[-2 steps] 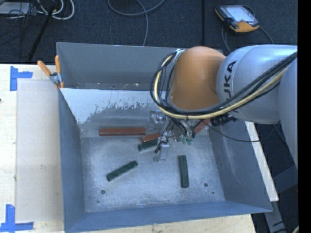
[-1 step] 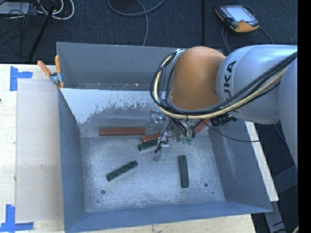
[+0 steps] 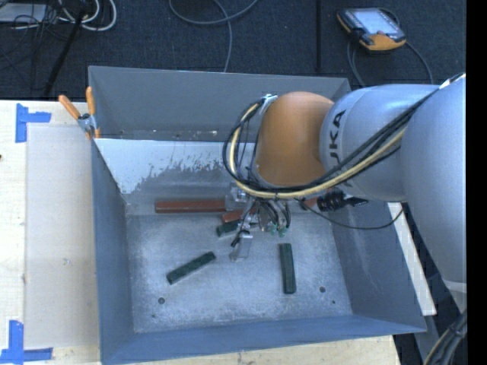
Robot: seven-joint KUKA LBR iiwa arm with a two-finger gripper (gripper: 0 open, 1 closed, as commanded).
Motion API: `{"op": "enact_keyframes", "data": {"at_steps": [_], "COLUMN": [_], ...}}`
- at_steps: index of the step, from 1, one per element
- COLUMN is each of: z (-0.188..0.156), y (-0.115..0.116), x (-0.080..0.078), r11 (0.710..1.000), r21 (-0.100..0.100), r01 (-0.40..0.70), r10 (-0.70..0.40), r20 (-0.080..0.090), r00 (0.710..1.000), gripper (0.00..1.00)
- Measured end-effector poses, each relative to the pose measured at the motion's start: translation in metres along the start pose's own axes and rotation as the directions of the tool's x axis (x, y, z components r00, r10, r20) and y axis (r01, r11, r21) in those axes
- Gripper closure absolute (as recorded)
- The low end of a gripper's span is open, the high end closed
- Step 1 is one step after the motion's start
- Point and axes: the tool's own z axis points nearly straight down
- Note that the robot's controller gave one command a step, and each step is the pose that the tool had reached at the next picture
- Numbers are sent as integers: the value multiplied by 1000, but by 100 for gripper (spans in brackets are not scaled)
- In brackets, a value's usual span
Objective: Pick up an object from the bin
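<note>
Small dark block [image 3: 227, 231], just beside the gripper [image 3: 241, 249] mid-bin, looks stiff and light; best taken across its narrow width. Gripper's opening: cannot tell.

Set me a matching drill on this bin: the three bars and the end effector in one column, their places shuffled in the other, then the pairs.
Things:
1. reddish-brown bar
2. slanted green bar
3. straight green bar
4. end effector

Places:
A. over the middle of the floor, between the two green bars
B. on the floor, toward the view's right
C. along the foot of the back wall
D. on the floor, toward the view's left front

Pairs: 1-C, 2-D, 3-B, 4-A.
</note>
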Motion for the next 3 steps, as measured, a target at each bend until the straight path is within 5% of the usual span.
{"op": "enact_keyframes", "data": {"at_steps": [1,2,3], "z": [43,55,55], "y": [38,61,61], "x": [16,12,12], "r11": [1000,983,983], "r21": [3,0,0], "r01": [-17,184,183], "r10": [17,-184,-183], "r20": [-7,-3,-3], "r00": [1000,983,983], "gripper": [0,100,0]}}
